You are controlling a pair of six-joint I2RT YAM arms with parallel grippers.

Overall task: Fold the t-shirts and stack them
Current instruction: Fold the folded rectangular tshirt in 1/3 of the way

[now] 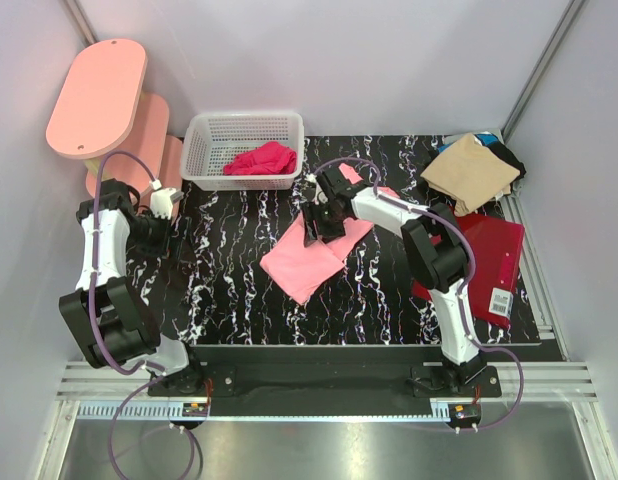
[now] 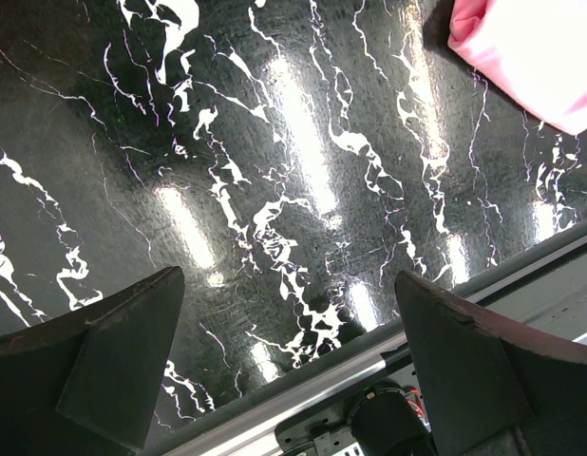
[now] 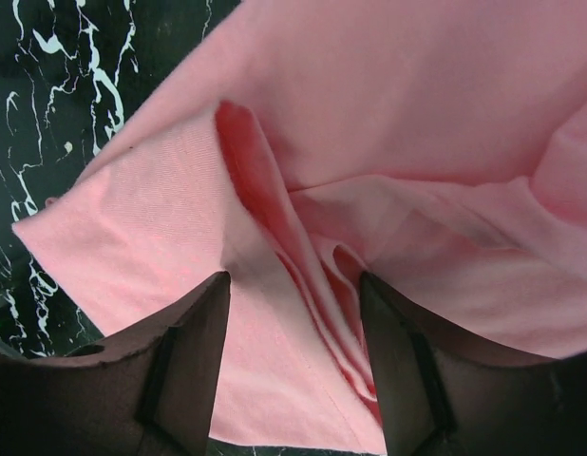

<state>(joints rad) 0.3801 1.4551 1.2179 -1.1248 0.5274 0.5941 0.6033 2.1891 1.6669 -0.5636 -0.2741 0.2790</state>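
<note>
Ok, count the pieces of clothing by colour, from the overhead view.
salmon-pink shirt: 1
magenta cloth in basket: 1
tan shirt: 1
black cloth: 1
Total: 4
Blue edge beside it: too hidden to count.

Top view: fixed, high, behind arm bases [image 1: 184, 375], facing down and forward; far enough for the whole marbled table [image 1: 229, 280], basket [image 1: 204, 165] and walls [image 1: 389, 60]. Left wrist view: close, angled down at bare tabletop, left gripper [image 2: 286, 280] framing the bottom, table-edge rail [image 2: 303, 385] low in frame, corner of pink shirt [image 2: 531, 57] upper right. Right wrist view: closest, straight onto that shirt, right gripper [image 3: 293, 280] at bottom, sliver of tabletop at left. Shared by all three: pink shirt and marbled table.
</note>
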